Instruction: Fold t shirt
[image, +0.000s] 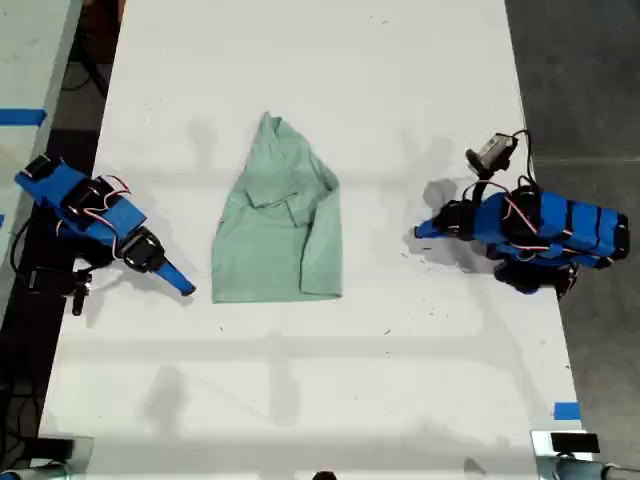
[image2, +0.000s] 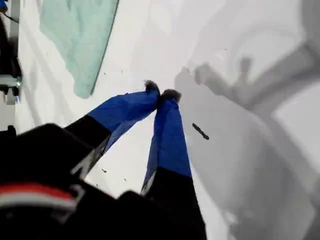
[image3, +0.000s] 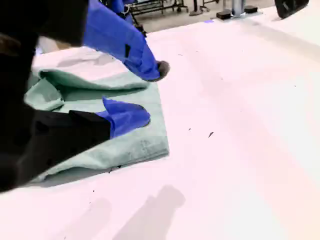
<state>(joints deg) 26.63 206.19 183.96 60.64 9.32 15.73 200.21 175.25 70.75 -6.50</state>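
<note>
White desk (image: 420, 90), matte and flecked with small dark specks, carries the t shirt (image: 280, 220) near its middle in the exterior view. The shirt is pale mint cloth, soft, creased and layered, narrowing to a point at 12 o'clock with a straight hem at 6 o'clock. It looks partly folded, sides turned in, so a lengthwise fold seems to remain.

The second pincer (image: 185, 285), blue-taped, sits just beside the hem corner at 8 o'clock with its jaws apart. The first pincer (image: 422, 232) rests at 3 o'clock, well apart from the cloth, tips pressed together on nothing. The next move likely calls for the second pincer to move up to the shirt's left side edge.
</note>
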